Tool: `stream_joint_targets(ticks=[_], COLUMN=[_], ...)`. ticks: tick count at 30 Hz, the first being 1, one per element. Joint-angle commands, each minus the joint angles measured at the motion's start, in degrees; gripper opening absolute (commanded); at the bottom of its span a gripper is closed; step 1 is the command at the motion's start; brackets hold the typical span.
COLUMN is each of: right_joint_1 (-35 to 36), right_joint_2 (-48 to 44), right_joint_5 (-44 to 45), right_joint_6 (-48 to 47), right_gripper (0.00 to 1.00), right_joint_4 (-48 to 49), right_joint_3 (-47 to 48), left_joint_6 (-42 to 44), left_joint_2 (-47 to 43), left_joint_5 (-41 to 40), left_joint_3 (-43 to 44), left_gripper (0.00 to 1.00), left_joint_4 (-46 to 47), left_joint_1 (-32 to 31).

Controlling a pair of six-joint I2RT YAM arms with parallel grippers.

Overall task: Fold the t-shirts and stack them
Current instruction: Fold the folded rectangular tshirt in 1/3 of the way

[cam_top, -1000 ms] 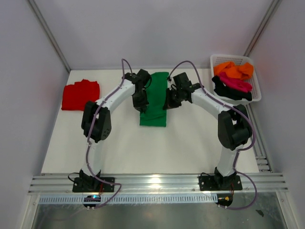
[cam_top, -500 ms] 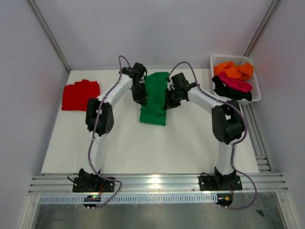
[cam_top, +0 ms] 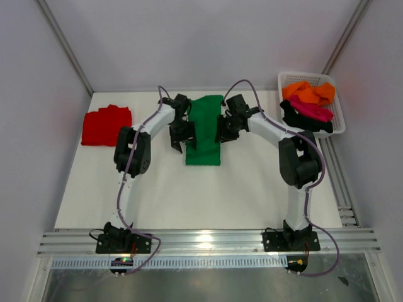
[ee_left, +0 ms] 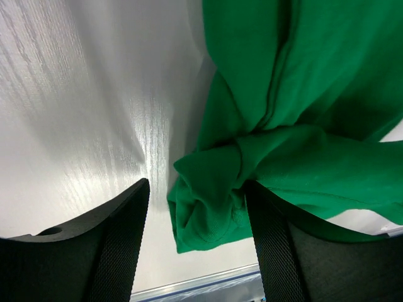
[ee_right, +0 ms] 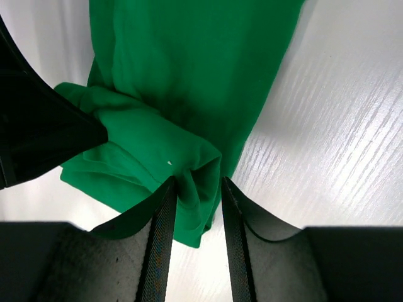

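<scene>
1. Cloth of the green t-shirt (cam_top: 204,135) lies as 1 long folded strip on the table (cam_top: 189,189).
2. At its left edge is the left gripper (ee_left: 195,189), jaws wide apart, bunched hem between them, nothing clamped.
3. At its right edge the right gripper (ee_right: 195,185) is opening, 1 fold of it loose between the jaws.
4. The red t-shirt (cam_top: 106,126) lies well left of it.
5. Well right of it, the white basket (cam_top: 338,107) holds the orange t-shirt (cam_top: 308,92), magenta t-shirt (cam_top: 312,111) and black t-shirt (cam_top: 296,119).
</scene>
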Motion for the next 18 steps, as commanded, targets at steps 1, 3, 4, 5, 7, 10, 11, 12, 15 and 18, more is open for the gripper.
stream_joint_targets(ticks=[1, 3, 4, 5, 7, 10, 11, 12, 15, 18], right_joint_1=[-0.24, -0.24, -0.24, -0.24, -0.24, -0.24, -0.24, -0.24, -0.24, -0.24], right_joint_2=[0.38, 0.55, 0.55, 0.64, 0.73, 1.08, 0.99, 0.99, 0.03, -1.90], right_joint_5=[1.47, 1.38, 1.30, 1.29, 1.12, 0.86, 0.85, 0.77, 0.50, -0.02], right_joint_6=[0.70, 0.78, 0.78, 0.78, 0.87, 0.96, 0.87, 0.87, 1.31, 1.75], right_gripper=[0.39, 0.39, 0.39, 0.39, 0.39, 0.39, 0.39, 0.39, 0.39, 0.39], right_joint_4=[1.43, 1.86, 2.04, 2.22, 2.57, 2.75, 2.83, 2.83, 3.53, 5.11], right_joint_3=[0.61, 0.00, -0.61, -0.88, -1.23, -1.67, -1.76, -1.85, -2.64, -5.10], left_joint_6=[0.86, 1.04, 1.39, 1.39, 1.66, 2.01, 2.10, 2.18, 2.45, 2.19], left_joint_2=[-0.95, -0.95, -0.95, -1.12, -1.30, -1.39, -1.56, -1.65, -3.23, -5.95], left_joint_5=[1.73, 1.64, 1.73, 1.73, 1.55, 1.81, 1.81, 1.64, 1.55, 1.20], left_joint_3=[-1.88, -2.58, -2.76, -3.02, -3.46, -3.29, -3.11, -2.15, 1.79, 8.03], left_gripper=[0.65, 0.65, 0.65, 0.65, 0.65, 0.65, 0.65, 0.65, 0.65, 0.65], left_joint_4=[1.96, 1.96, 2.14, 2.23, 2.31, 2.23, 2.05, 1.70, -0.41, -2.08], left_joint_1=[0.19, 0.19, 0.19, 0.19, 0.19, 0.19, 0.19, 0.19, 0.19, 0.19])
